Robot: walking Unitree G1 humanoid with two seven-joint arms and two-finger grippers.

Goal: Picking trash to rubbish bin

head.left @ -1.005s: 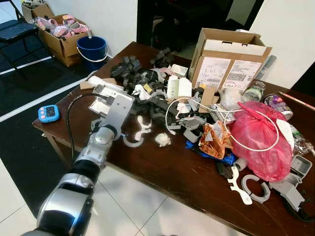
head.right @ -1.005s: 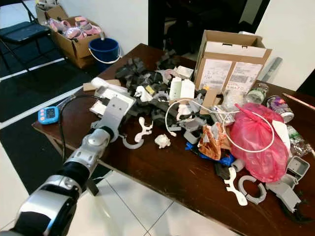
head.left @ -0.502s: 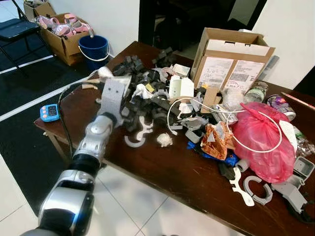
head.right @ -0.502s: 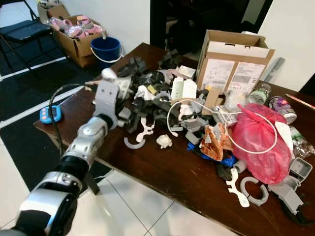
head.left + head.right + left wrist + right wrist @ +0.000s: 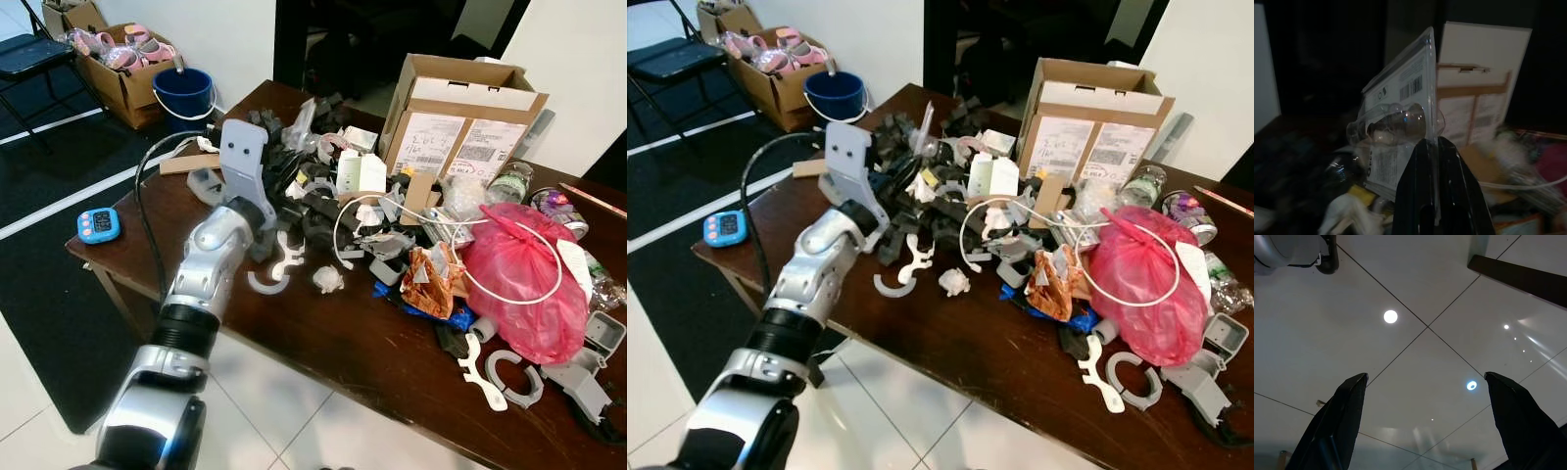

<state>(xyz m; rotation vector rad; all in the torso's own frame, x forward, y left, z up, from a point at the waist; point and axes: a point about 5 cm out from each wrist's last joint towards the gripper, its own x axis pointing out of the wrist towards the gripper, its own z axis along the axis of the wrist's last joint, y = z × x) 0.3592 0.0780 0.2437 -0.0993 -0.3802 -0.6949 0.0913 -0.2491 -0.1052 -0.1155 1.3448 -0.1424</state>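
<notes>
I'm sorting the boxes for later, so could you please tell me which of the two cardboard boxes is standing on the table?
The open cardboard box with shipping labels stands on the table's far edge; the other cardboard box, holding pink items, sits on the floor beside the blue bucket.

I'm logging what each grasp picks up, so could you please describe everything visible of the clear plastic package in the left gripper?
The package is a clear plastic blister pack with a domed bubble and a white printed card bearing a barcode. It looks thin and stiff. The left gripper is shut on its lower edge, holding it upright above the pile of grey parts on the table. Whether the bubble holds anything is unclear.
</notes>
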